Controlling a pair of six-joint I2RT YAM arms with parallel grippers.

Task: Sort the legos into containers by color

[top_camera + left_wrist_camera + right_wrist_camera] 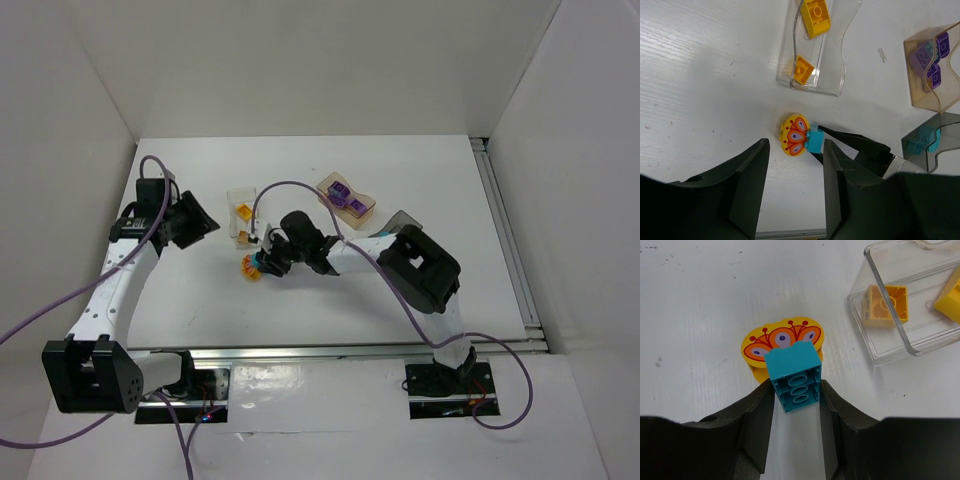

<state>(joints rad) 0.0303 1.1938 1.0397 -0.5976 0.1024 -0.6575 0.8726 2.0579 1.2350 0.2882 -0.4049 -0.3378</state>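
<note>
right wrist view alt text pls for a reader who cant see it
The right claw grips a teal brick between its black fingers, the brick touching a yellow butterfly-printed piece on the white table. At upper right, a clear tray holds two orange-yellow bricks.

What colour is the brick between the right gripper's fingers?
It is a teal-blue brick, clamped in the right gripper; the right wrist view shows it best.

White table (200, 300), white surrounding walls (300, 60)
</note>
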